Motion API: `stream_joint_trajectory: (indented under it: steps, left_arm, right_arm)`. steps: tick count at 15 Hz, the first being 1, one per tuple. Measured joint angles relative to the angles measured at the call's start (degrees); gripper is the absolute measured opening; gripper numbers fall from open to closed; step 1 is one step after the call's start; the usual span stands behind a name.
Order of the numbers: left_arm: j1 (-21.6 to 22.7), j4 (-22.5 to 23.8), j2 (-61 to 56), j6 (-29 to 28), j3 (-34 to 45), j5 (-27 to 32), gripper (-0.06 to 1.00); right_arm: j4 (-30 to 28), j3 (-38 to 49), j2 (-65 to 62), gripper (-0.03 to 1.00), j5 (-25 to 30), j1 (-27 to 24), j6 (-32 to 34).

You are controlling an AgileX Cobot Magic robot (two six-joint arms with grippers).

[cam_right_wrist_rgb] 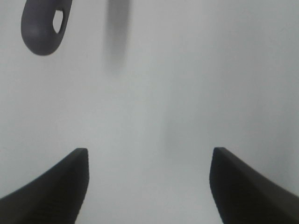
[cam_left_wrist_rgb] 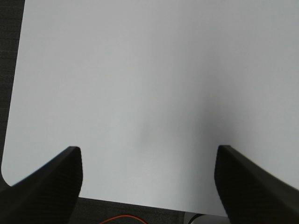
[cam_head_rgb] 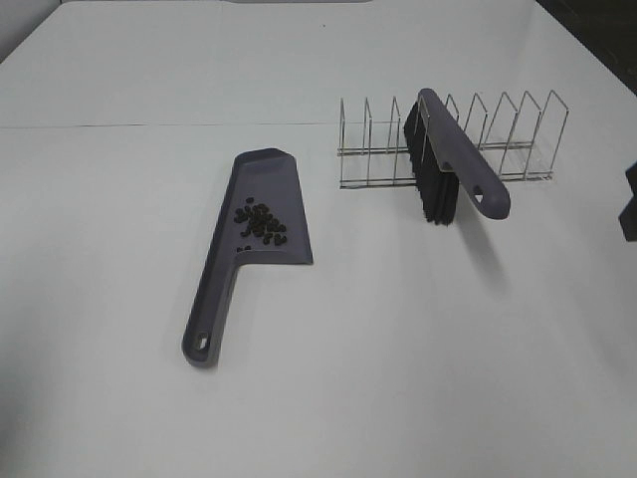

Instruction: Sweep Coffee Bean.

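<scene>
The beans [cam_head_rgb: 259, 221] already lie in a dark cluster on the flat pan of the dustpan [cam_head_rgb: 276, 184], near its middle, with one or two at the step where the pan meets the handle. The brush [cam_head_rgb: 450, 151] stands propped in the wire rack [cam_head_rgb: 518, 149], bristles down, its handle end sticking out toward the front; that end, with its hanging hole, shows in the right wrist view [cam_right_wrist_rgb: 44, 23].

Only the right gripper's fingertips appear in the high view. The left gripper [cam_left_wrist_rgb: 148, 179] hangs over bare table [cam_left_wrist_rgb: 140, 84] with its jaws spread wide and nothing between them. The right gripper [cam_right_wrist_rgb: 149, 182] is likewise wide apart and empty, near the brush handle but not touching it.

Judging by this layout, the sweeping looks done or nearly so, and what remains is a check for strays. If another pass is needed, the right arm would do best to take the brush by the handle end, lift it straight out of the rack so the wires do not snag the bristles, and stroke lightly toward the pan. The left arm should pin the dustpan handle [cam_head_rgb: 206, 329] so the pan does not slide, keeping it level so the beans stay in.

Count: one dustpan, one brush, one rack, about twenty beans, too bunched to count exactly.
</scene>
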Motion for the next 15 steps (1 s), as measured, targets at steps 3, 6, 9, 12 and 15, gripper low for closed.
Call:
stream_joint_trajectory:
  steps: [3, 6, 9, 12, 15]
  left_arm:
    - [0.0, 0.23, -8.02, 0.0, 3.84, -0.17, 0.72]
    - [0.0, 0.29, -16.79, 0.0, 9.63, -0.17, 0.72]
    - [0.0, 0.34, -25.21, 0.0, 12.55, 0.11, 0.72]
    - [0.0, 0.23, -34.09, 0.0, 13.41, 1.38, 0.75]
    - [0.0, 0.17, -41.2, 0.0, 13.58, 1.49, 0.76]
  right_arm:
    - [0.0, 6.25, -8.59, 0.61, 0.0, 0.0, 0.0]
    - [0.0, 11.34, -17.25, 0.61, -0.23, 0.0, -0.17]
    - [0.0, 15.93, -25.67, 0.61, -0.06, 0.0, -0.17]
    - [0.0, 18.79, -34.38, 0.61, 2.86, 0.0, -0.17]
    - [1.66, 19.02, -41.02, 0.61, 3.44, 0.0, -0.23]
